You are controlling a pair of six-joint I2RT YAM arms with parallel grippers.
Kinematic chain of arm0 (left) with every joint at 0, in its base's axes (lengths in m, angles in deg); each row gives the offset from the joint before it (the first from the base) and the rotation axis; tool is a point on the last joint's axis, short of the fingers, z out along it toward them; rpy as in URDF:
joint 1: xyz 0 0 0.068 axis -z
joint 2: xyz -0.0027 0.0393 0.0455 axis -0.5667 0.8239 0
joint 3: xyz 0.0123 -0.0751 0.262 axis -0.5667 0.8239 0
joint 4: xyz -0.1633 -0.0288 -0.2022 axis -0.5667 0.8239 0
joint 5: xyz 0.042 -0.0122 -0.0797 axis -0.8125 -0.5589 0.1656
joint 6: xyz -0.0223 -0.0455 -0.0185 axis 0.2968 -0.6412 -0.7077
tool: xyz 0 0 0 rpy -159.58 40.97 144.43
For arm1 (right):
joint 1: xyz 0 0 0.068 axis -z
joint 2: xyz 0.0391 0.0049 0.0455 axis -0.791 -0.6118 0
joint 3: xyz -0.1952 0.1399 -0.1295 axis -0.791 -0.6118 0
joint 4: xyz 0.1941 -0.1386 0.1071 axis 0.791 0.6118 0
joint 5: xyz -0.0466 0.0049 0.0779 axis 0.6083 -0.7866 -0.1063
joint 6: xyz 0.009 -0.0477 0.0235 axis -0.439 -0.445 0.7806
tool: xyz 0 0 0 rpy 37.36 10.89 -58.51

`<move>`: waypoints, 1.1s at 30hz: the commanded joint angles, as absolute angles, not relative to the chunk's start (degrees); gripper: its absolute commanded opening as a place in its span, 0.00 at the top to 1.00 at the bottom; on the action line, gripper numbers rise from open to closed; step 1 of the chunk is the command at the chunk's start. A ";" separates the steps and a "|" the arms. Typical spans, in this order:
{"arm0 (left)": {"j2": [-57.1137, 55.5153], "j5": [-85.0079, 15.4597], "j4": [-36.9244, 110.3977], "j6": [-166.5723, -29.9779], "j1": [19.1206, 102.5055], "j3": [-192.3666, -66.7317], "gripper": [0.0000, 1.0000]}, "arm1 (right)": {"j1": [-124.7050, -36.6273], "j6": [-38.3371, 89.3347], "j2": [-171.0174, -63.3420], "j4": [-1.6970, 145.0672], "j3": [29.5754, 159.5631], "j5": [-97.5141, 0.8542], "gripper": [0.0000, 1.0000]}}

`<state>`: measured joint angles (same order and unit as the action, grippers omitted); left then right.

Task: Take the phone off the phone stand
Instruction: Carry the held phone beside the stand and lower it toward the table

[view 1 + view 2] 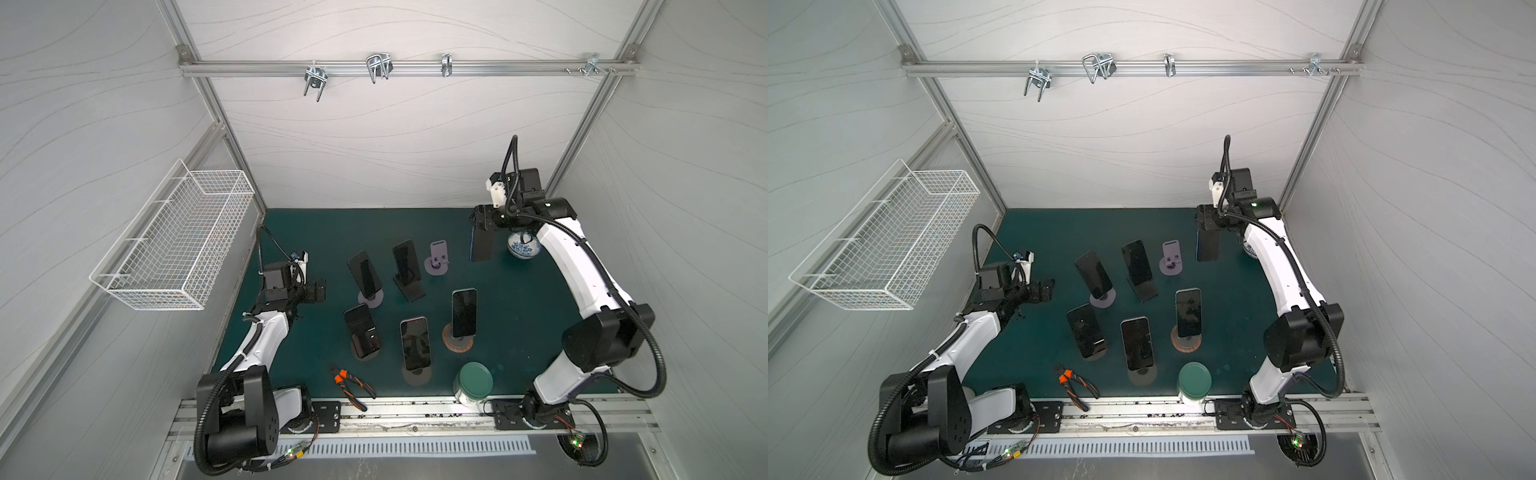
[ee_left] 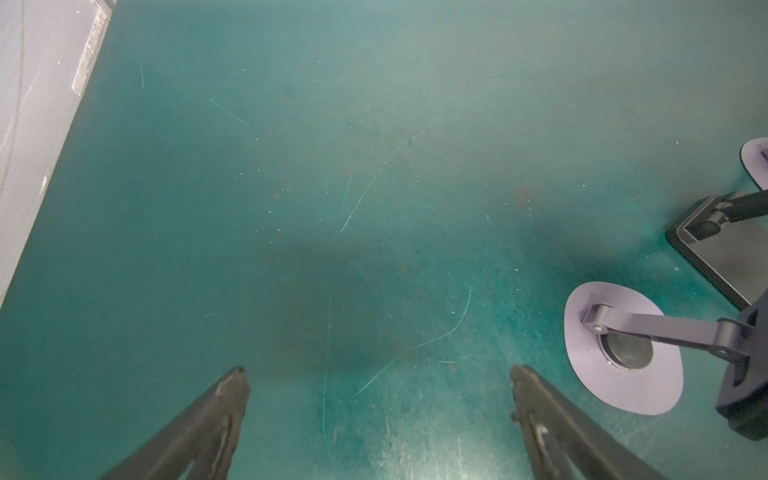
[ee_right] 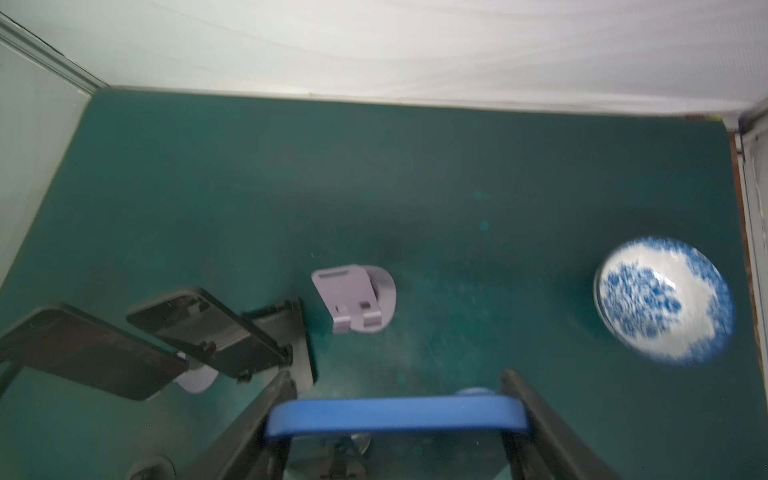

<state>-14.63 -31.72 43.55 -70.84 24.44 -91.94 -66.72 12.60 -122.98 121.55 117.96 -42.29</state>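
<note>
- Nearest the lens in the right wrist view: right gripper (image 3: 397, 378) clamped on the blue-edged phone (image 3: 395, 415). One finger presses each side of it, and the jaws stand only as far apart as the phone is wide.
- In both top views the phone (image 1: 481, 245) (image 1: 1207, 246) hangs roughly upright under the right gripper. It is just beside the lilac stand (image 1: 438, 259) and not touching it, between that stand and the blue-and-white bowl (image 1: 521, 247).
- Whether the phone's lower end clears the mat (image 2: 374, 166) I cannot tell (it looks lifted, and the view is blurred).
- The lilac stand's cradle is bare, with nothing resting in it. This is clearest in the right wrist view (image 3: 353, 299).
- The left gripper (image 2: 377, 370) is spread wide with nothing between its fingers. It hovers over bare mat, well apart from the lilac stand on the side away from the bowl.
- Five other phones (image 1: 405, 262) sit on their own stands. They are grouped near the lilac stand, on the side opposite the bowl and toward the arm bases.
- Progress, as a judgement: the lift-off looks done, since the phone is off and clear of the only empty stand.
- Left to do, probably: carry the phone away and set it down on open mat, then let go. No drop spot is obvious from here.
- Risk: the bowl is close to the hanging phone, so a swing that way could clip it.
</note>
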 commanded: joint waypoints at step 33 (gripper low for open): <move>-15.48 -29.75 42.67 -68.92 24.26 -92.66 0.02 | -67.57 17.66 -130.51 120.52 96.28 -38.29 0.38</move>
